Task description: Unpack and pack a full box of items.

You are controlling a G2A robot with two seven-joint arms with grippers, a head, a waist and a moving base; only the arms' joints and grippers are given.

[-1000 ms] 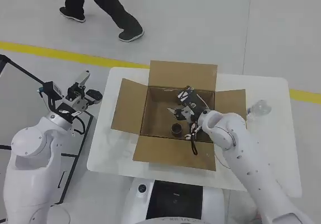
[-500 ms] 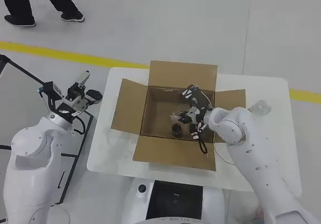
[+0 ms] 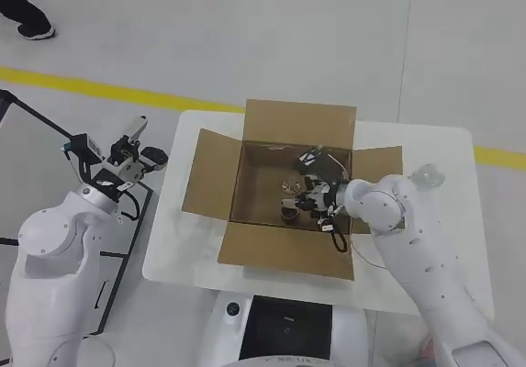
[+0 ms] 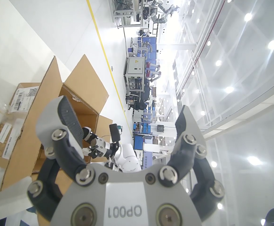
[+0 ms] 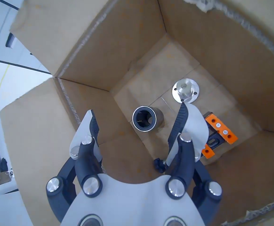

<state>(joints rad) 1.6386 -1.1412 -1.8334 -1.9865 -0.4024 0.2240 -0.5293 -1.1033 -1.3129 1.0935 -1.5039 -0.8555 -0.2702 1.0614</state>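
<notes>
The right gripper (image 5: 137, 111) hangs inside the open cardboard box (image 5: 198, 36), its fingers spread wide with nothing between them. Just under one finger lies a small black knob (image 5: 158, 163) on the box floor. Beyond it a short metal cylinder (image 5: 146, 118) with a dark bore stands upright, and beside the cylinder sits an orange and black block (image 5: 221, 130). Farther still a silver flange (image 5: 185, 92) lies flat, near the middle of the box floor.

From above, the box (image 3: 299, 119) sits in the centre of the frame on the white bench (image 3: 428, 257), all four flaps folded out. The right gripper (image 3: 301, 194) is at its middle, over the cylinder (image 3: 288, 213). A clear plastic bag (image 3: 425, 176) lies on the bench right of the box.

At the left of the frame, off the bench edge, the left gripper (image 3: 139, 147) is held up, wide open and empty (image 4: 122, 105).
</notes>
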